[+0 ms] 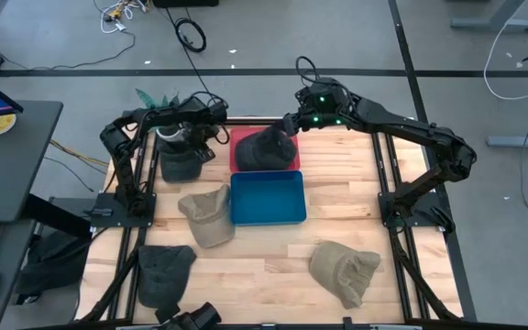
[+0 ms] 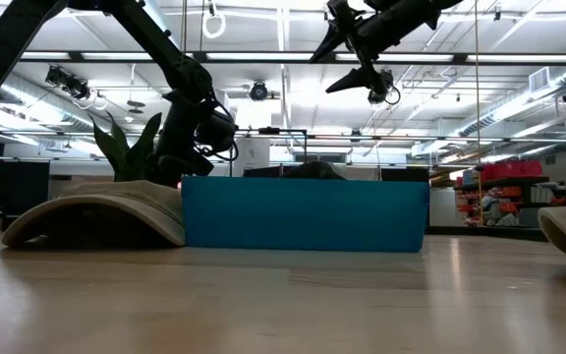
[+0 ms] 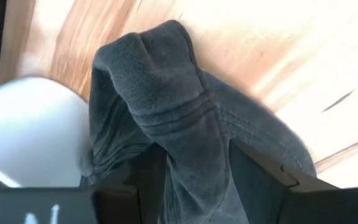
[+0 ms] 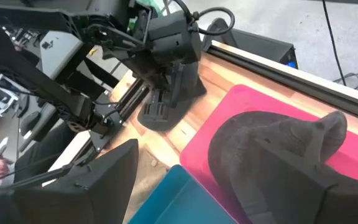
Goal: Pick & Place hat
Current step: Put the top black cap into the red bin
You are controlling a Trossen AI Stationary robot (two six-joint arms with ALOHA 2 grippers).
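A dark grey hat (image 1: 180, 165) lies at the table's far left, next to a white plant pot (image 1: 168, 134). My left gripper (image 1: 197, 147) stands over it, pointing down, part open around its cloth (image 3: 185, 112). A second dark hat (image 1: 269, 147) sits in the red tray (image 1: 242, 139) at the far middle. My right gripper (image 1: 289, 123) hangs open high above that hat (image 4: 272, 149), touching nothing (image 2: 357, 59). My left gripper (image 3: 194, 168) has its two part-open fingers on either side of a bunched fold of the dark grey hat (image 3: 197, 155), not yet pinching it. It comes at it from above, pointing down. The cloth rises in a crumpled hump beyond the fingers, and the hat's remainder (image 4: 160, 112) lies on the table.
A blue tray (image 1: 267, 218) sits just nearer than the red one. A tan hat (image 1: 207, 215) lies left of the blue tray, another tan hat (image 1: 345, 271) near right, and a dark hat (image 1: 163, 273) near left. Bare wood shows on the right half.
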